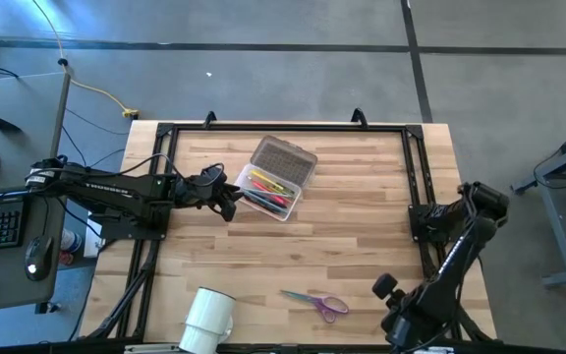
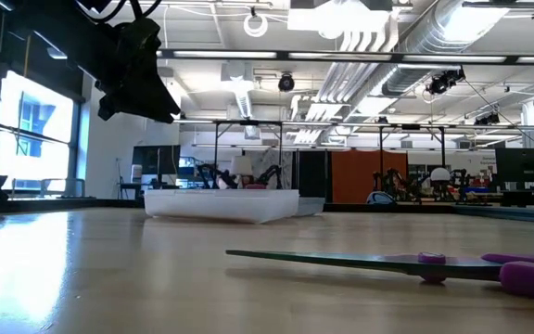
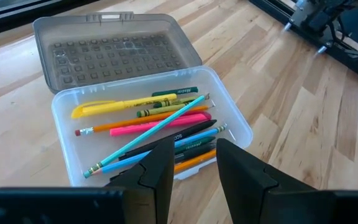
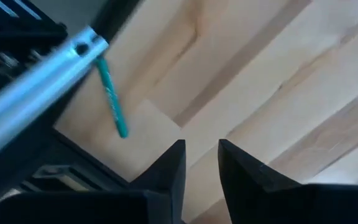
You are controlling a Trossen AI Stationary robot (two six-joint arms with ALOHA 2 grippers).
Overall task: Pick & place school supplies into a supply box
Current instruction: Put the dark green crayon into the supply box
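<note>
The supply box (image 3: 148, 124) is a clear case with its grey ribbed lid (image 3: 110, 46) swung open, resting flat on the table (image 1: 278, 187). Several pens and pencils lie in it: yellow, orange, pink, blue, black, green. My left gripper (image 3: 194, 165) is open and empty, hovering just beside the box's left side (image 1: 226, 197). The purple-handled scissors (image 1: 317, 302) lie flat near the table's near edge, also in the low view (image 2: 415, 264). My right gripper (image 4: 201, 165) is open and empty over the near right corner; a teal pencil (image 4: 112, 102) lies there beside a metal rail.
A white cylindrical cup (image 1: 207, 320) lies on its side at the near edge, left of the scissors. A black frame rail (image 1: 283, 128) runs round the table top. Bare wood lies between the box and the scissors. The right arm (image 1: 440, 265) is moving over the near right corner.
</note>
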